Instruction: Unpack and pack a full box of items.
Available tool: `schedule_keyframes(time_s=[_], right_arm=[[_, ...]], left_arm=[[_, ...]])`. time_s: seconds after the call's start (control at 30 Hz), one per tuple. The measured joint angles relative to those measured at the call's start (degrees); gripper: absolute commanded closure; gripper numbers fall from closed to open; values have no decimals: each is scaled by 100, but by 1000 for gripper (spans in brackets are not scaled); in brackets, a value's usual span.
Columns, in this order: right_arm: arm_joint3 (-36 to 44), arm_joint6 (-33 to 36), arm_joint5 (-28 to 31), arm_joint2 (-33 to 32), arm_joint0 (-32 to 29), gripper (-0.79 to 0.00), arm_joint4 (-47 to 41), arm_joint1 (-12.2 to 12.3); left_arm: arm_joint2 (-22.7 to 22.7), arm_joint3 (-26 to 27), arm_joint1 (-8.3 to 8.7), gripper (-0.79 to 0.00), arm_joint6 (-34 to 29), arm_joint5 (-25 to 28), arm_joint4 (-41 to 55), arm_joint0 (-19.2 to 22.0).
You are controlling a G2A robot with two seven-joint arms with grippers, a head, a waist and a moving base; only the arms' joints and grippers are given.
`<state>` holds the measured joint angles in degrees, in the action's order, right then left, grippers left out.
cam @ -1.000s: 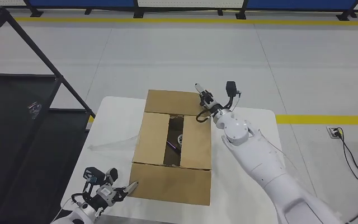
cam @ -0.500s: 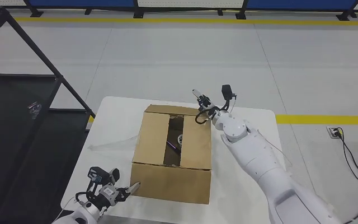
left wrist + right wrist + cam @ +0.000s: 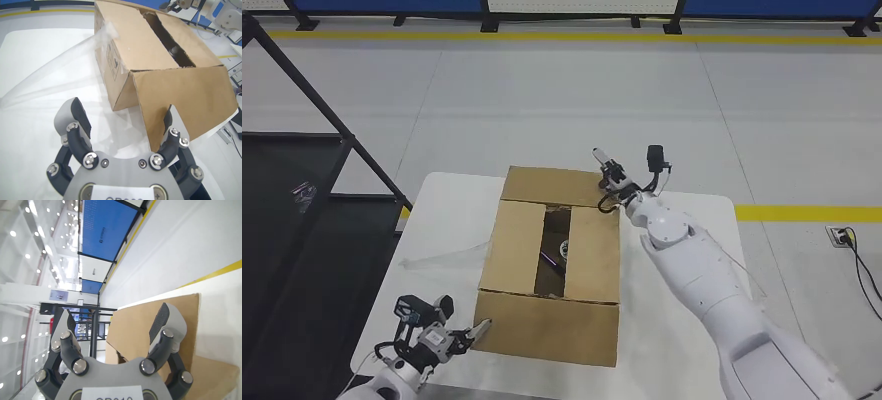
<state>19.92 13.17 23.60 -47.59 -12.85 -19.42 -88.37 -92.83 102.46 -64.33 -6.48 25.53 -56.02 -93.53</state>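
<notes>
A cardboard box [image 3: 592,250] stands mid-table, its top flaps apart over a narrow gap with dark items [image 3: 562,250] inside. The near flap [image 3: 185,102] hangs outward. My left gripper [image 3: 122,117] is open at the box's near left corner [image 3: 470,333], with one finger [image 3: 170,119] in front of that flap's edge and nothing held. My right gripper [image 3: 604,170] is open above the far right corner. The far flap [image 3: 132,325] stands just behind its fingers in the right wrist view [image 3: 115,311].
A strip of clear plastic film [image 3: 56,75] trails from the box's left side across the white table [image 3: 442,215]. The table's right side [image 3: 682,330] lies under my right arm. A dark rack [image 3: 302,200] stands left of the table.
The far flap rose half a second ago and lies folded outward again now. My right gripper shifted slightly left, then back. The left gripper barely moved.
</notes>
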Motion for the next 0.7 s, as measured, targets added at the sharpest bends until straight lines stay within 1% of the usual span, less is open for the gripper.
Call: schedule_keyframes(time_s=[0.07, 0.13, 0.23, 0.3, 0.37, 0.43, 0.5, 0.57, 0.7], right_arm=[[87, 309, 488, -159, -62, -785, -221, 40], [178, 596, 851, -263, -118, -785, -340, 75], [424, 1249, 1354, -389, -229, -785, -495, 133], [621, 2051, 1713, -484, -309, -785, -636, 202], [670, 2626, 1866, -540, -332, -785, -730, 234], [664, 2650, 1836, -535, -330, -785, -715, 231], [660, 2433, 1823, -532, -328, -785, -708, 230], [660, 2402, 1823, -532, -328, -785, -708, 230], [707, 2437, 1784, -506, -353, -785, -669, 229]], left_arm=[[-107, 58, -6, -785, 99, -79, 268, -46], [-197, 78, -13, -785, 137, -154, 558, -67], [-341, 16, -29, -785, 133, -374, 1104, -25], [-405, -66, -47, -785, 214, -767, 1263, 72], [-327, -172, -75, -785, 371, -1223, 1084, 195], [-206, -305, -99, -785, 471, -1546, 929, 325], [-56, -488, -124, -785, 531, -1806, 801, 504], [91, -692, -142, -785, 562, -1950, 634, 685], [351, -1049, -174, -785, 549, -2040, 419, 1002]])
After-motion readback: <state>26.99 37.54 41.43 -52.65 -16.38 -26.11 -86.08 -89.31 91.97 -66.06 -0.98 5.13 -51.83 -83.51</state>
